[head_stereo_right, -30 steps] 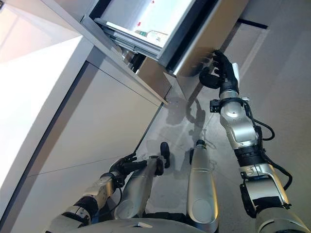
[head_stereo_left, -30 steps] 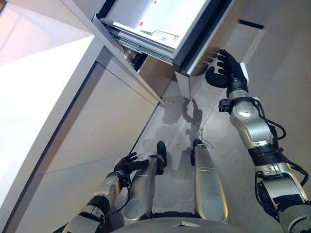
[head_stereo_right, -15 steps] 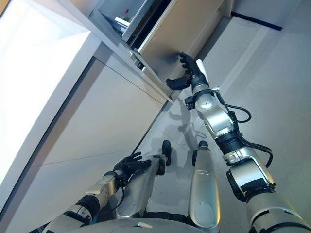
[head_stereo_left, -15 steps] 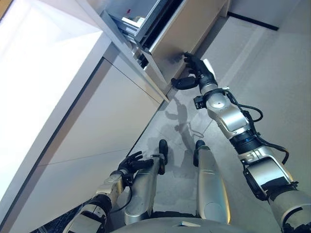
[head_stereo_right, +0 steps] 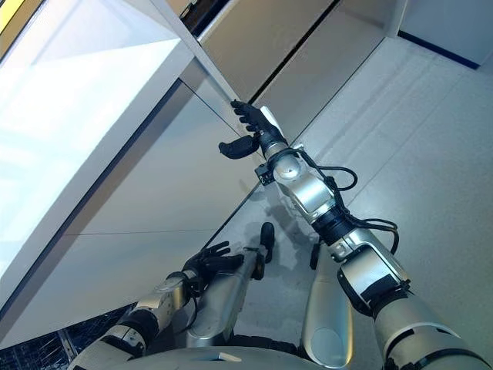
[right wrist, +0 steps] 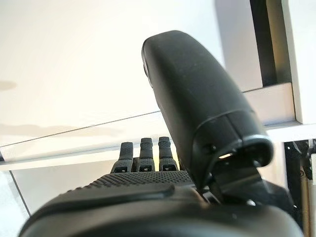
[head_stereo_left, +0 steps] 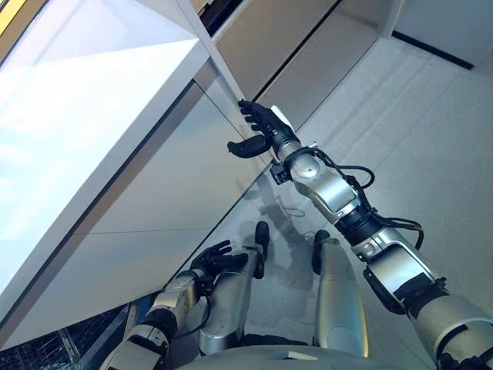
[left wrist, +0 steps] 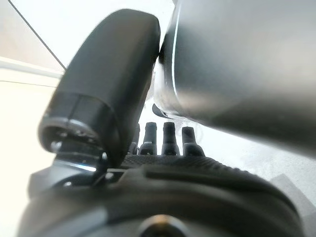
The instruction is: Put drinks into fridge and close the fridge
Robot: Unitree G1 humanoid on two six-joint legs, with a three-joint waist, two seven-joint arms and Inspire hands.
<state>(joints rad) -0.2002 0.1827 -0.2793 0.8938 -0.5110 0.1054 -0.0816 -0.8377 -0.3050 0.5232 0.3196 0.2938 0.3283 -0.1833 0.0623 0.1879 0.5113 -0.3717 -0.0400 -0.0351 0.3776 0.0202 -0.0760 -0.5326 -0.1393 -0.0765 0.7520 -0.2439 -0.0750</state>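
The fridge drawer's front is a beige panel at the top of the eye views, lying flush beside the white counter, with only a dark slit at its upper edge. No drink shows in any view. My right hand is stretched out at the counter's corner beside the drawer's lower part. It is open with straight fingers, thumb spread, holding nothing. Whether it touches the drawer I cannot tell. My left hand hangs low, open and relaxed, holding nothing; its fingers are straight.
A long white counter with pale cabinet fronts runs along my left side. Pale tiled floor spreads to the right. A white wall with a dark skirting stands at the top right.
The fridge drawer has slid from partly open to flush, my right hand following it leftward. The lit space inside no longer shows. The camera has shifted too. My left hand is unmoved.
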